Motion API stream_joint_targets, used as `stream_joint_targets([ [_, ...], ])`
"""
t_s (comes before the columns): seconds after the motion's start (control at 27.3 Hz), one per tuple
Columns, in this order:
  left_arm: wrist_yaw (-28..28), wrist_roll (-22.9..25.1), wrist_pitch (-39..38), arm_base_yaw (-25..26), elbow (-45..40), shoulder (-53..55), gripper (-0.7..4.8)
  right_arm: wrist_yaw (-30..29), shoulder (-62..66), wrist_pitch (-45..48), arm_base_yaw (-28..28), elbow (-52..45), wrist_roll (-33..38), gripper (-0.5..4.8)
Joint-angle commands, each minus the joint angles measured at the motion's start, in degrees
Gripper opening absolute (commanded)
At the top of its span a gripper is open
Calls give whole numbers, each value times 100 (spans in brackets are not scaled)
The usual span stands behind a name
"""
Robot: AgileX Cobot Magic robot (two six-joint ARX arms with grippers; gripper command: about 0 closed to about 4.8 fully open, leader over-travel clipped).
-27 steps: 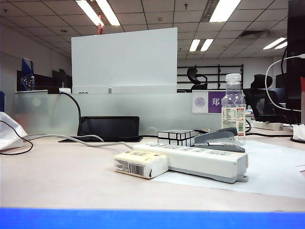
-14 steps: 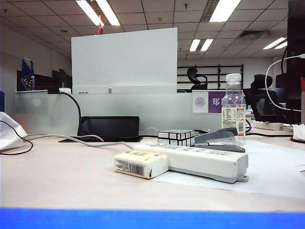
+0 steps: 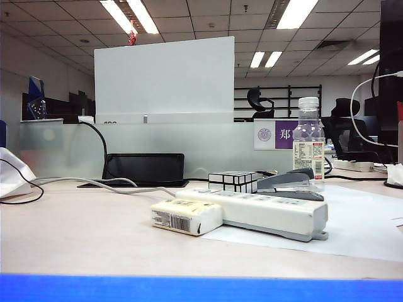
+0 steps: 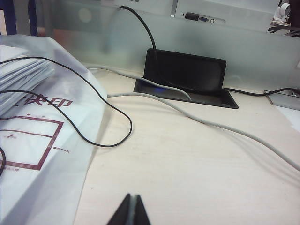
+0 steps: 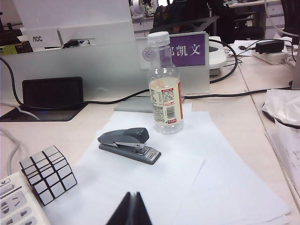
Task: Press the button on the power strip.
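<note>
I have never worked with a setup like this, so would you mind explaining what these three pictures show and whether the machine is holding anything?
This is a two-armed robot with a camera on each wrist, plus one camera low at the table edge. That table view shows neither arm; it shows the off-white power strip lying on paper sheets, a cream barcoded packet in front of its left end, and behind it a mirror cube, a grey stapler and a water bottle. The left wrist view shows the left gripper, shut and empty, above bare table near a printed bag and loose cables. The right wrist view shows the right gripper, also shut and empty, over the paper.
</note>
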Motion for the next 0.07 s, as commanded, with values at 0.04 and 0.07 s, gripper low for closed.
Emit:
stream_joint_targets([
  [0.04, 24, 2, 28, 7, 7, -7, -5, -9, -7, 74, 2, 17, 2, 0],
  [0.07, 24, 4, 28, 7, 7, -7, -5, -7, -7, 74, 2, 17, 2, 0],
])
